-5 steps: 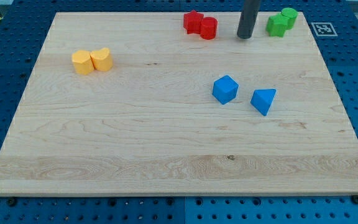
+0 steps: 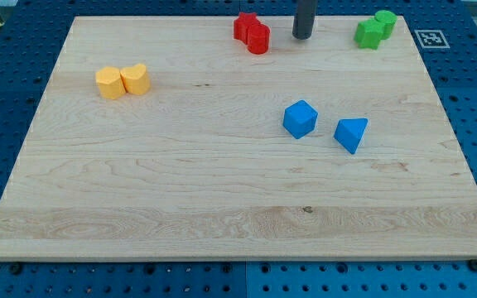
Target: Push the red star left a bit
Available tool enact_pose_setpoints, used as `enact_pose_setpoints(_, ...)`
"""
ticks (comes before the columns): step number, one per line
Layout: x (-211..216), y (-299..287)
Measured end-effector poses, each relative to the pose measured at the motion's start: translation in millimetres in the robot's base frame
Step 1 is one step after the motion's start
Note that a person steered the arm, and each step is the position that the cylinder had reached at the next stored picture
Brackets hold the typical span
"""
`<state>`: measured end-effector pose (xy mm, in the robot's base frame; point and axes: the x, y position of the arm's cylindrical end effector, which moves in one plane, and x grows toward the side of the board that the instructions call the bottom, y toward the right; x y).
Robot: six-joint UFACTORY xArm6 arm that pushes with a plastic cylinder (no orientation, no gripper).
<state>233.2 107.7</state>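
The red star (image 2: 243, 24), touching a red cylinder (image 2: 258, 38), sits near my tip (image 2: 302, 36), toward the view's left.

Two yellow blocks (image 2: 122, 81) touching, two blue blocks (image 2: 325, 126) apart, green blocks (image 2: 375, 28) and a red cylinder (image 2: 258, 39)

rod (image 2: 305, 12) cut off by the view's top, red star (image 2: 243, 25) partly hidden behind the red cylinder (image 2: 258, 38)
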Motion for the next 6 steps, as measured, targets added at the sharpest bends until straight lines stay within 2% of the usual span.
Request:
enact_pose_setpoints(2, -18, -40)
enact_pose_setpoints(6, -18, -103)
